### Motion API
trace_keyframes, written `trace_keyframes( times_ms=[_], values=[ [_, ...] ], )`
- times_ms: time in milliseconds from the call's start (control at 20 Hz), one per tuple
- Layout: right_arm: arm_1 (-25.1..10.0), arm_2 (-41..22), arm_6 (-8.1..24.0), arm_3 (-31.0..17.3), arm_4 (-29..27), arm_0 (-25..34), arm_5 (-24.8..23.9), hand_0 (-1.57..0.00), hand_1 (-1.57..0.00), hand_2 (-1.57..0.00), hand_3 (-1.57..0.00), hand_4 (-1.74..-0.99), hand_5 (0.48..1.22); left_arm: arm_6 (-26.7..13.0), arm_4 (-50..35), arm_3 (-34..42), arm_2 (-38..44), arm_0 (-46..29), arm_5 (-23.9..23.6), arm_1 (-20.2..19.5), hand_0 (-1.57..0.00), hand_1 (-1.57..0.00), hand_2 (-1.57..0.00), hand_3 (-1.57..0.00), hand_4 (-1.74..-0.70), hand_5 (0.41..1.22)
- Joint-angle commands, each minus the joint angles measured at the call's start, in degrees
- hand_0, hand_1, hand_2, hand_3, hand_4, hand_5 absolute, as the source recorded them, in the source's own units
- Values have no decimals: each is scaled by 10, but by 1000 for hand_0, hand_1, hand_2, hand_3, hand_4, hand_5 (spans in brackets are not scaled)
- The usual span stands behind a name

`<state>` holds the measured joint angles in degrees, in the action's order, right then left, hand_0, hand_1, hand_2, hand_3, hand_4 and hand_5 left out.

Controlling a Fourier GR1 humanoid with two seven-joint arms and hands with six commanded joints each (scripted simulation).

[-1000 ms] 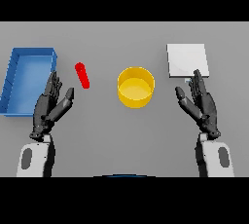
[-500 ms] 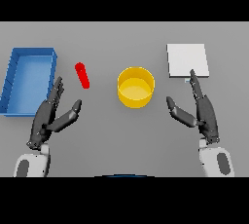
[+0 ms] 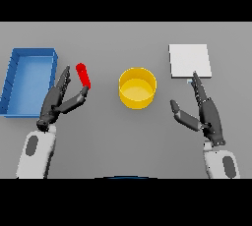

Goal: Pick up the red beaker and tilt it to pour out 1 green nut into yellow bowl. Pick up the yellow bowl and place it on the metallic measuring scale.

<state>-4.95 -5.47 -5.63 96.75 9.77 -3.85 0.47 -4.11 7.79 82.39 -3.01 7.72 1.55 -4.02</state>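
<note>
The red beaker (image 3: 83, 75) stands upright on the grey table, left of centre, looking like a short red tube. My left hand (image 3: 56, 100) is just below and left of it, fingers straight and thumb spread, with the thumb tip close to the beaker's base. The yellow bowl (image 3: 138, 88) stands in the middle of the table. The metallic measuring scale (image 3: 190, 60) is a pale square plate at the back right. My right hand (image 3: 206, 113) hovers open in front of the scale, fingertips near its front edge. No green nut is visible.
A blue open tray (image 3: 28, 60) sits at the far left, right beside my left hand.
Both hands dipped toward me, then the left one came forward again. The left hand has moved right and up toward the red beaker; the right hand has stayed in front of the scale.
</note>
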Motion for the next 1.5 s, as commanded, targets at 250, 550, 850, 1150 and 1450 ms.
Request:
trace_keyframes(
  times_ms=[250,550,850,1150,1450],
  values=[
    [-4,5,-4,-16,2,9,0,1,1,1,1,-1218,626,49,7,-114,15,86,1,3,1,1,1,1,-1197,646],
    [-1,6,-7,-5,-10,0,5,1,1,1,1,-1233,634,61,31,-206,25,154,-20,4,1,1,1,1,-1196,664],
    [-4,11,10,-1,-10,3,-1,1,1,1,1,-1245,642,100,20,-270,49,198,-31,13,1,1,1,1,-1246,695],
    [-5,10,1,5,-9,-3,0,1,1,1,1,-1240,645,169,-10,-341,88,229,-43,37,-207,-230,-287,-254,-1401,787],
    [-7,14,2,6,-12,-6,0,1,1,1,1,-1241,650,166,38,-359,67,246,-101,41,-1153,-1168,-1199,-1108,-1615,1107]
  ],
)
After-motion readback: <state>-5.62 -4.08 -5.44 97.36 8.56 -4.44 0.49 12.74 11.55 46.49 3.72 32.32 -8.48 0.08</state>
